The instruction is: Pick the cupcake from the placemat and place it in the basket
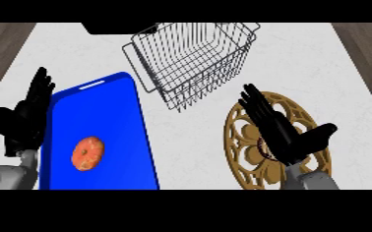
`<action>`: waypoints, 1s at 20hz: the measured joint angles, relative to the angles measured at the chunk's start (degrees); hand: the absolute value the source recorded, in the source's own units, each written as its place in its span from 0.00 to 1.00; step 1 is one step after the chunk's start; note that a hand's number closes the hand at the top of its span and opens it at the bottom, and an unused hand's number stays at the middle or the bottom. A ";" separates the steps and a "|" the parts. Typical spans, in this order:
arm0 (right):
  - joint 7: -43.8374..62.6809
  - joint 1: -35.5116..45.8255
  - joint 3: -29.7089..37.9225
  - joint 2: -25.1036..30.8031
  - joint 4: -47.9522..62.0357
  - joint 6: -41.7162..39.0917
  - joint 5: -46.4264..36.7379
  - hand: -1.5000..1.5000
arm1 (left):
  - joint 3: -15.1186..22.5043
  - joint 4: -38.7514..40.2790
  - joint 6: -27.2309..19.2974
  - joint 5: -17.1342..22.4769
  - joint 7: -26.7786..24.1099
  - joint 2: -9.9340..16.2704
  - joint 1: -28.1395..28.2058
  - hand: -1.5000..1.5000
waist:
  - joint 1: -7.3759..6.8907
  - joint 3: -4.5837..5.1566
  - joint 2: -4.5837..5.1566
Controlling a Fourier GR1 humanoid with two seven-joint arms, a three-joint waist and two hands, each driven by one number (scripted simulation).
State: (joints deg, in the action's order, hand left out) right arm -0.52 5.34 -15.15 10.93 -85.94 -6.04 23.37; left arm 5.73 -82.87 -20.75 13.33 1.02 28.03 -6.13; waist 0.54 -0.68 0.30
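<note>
Head view: the right hand (280,130) hangs over a round gold openwork placemat (247,150) near the table's (305,64) near right edge, its fingers (256,103) straight and close together, thumb out to the right, holding nothing. The cupcake cannot be made out; a small dark shape shows at the hand's left edge over the placemat's middle, but the palm hides most of that spot and I cannot tell what it is. If the cupcake sits there, it lies directly under the hand. The step in hand looks like the reach toward the pick, with no grasp made yet. The next move calls for lowering the hand over the placemat's middle and curling the fingers round the cupcake, then lifting and carrying it toward the far side.

The wire basket (193,61) stands tilted toward the table's far edge, near the middle, its open mouth up and nothing visible inside; it is near the placemat but apart from it. Its near rim is what the carry must clear.

A blue tray (116,123) lies along the near left side, with an orange round item (88,153) on it, well away from the path. The left hand (29,113) rests at the left edge, open, fingers up.
</note>
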 measured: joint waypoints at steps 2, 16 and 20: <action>-0.05 1.18 -0.42 0.21 -0.64 -2.24 0.29 1.00 | 0.20 -0.35 1.02 -0.79 -0.04 0.51 -0.78 0.50 | -0.19 0.25 -0.12; 4.79 -2.05 -14.12 -4.50 -26.81 -1.24 -3.92 0.00 | 4.27 -4.96 9.17 -4.35 -3.37 4.22 -4.00 0.50 | 1.13 0.69 -0.90; 10.81 2.92 -9.41 2.17 -32.79 2.00 -14.03 0.00 | 4.33 -4.38 9.67 -4.53 -3.01 4.26 -4.54 0.50 | 1.69 0.90 -1.06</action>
State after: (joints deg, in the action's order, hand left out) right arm 10.28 8.26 -24.57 13.10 -118.73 -4.04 9.34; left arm 10.06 -87.25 -11.08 8.80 -2.00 32.29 -10.67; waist 2.23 0.22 -0.75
